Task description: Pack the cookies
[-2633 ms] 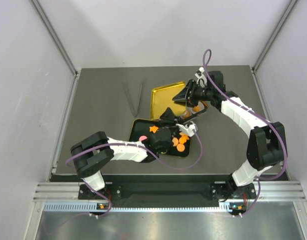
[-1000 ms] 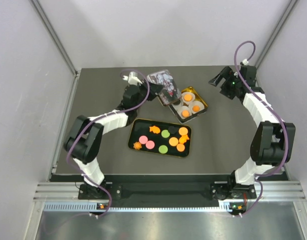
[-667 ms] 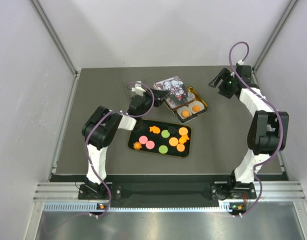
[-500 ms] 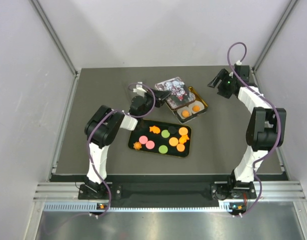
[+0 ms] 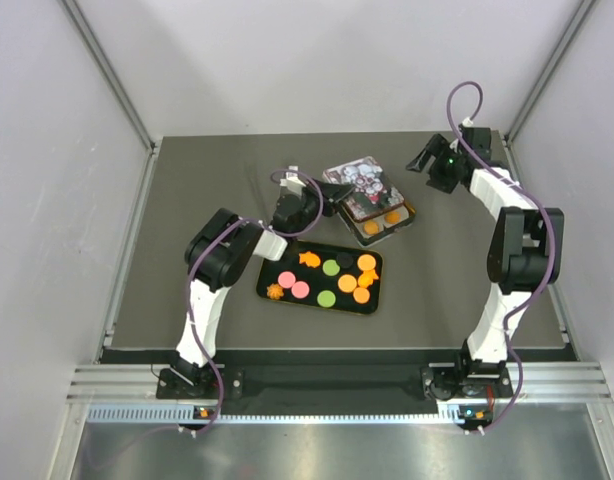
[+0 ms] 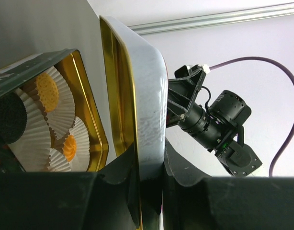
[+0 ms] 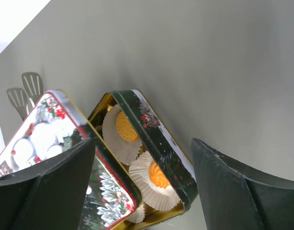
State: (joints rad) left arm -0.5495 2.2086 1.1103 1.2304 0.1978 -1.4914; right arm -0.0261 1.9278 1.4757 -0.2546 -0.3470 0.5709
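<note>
Several orange, pink and green cookies point(image 5: 332, 268) lie on a black tray point(image 5: 270, 270) at the table's middle. Behind it a gold-lined tin point(image 5: 399, 224) holds orange cookies point(image 7: 159, 175) in white paper cups point(image 7: 119, 143). My left gripper point(image 5: 335, 198) is shut on the edge of the patterned tin lid point(image 5: 362, 180), which is tilted and covers the tin's left part. In the left wrist view the lid point(image 6: 149, 110) stands on edge between the fingers of that gripper point(image 6: 151, 163). My right gripper point(image 5: 430, 161) is open and empty, right of the tin; in its own view the open gripper point(image 7: 143, 143) frames the tin point(image 7: 161, 134).
Metal tongs point(image 7: 31, 82) lie left of the lid, hidden by the left arm in the top view. The right gripper shows beyond the lid in the left wrist view point(image 6: 204, 120). Walls close in the table at the back and sides.
My left gripper has carried the lid rightward over the tin, which now shows only two cookies. The left arm has stretched further right. My right gripper shifted slightly left, still open.
</note>
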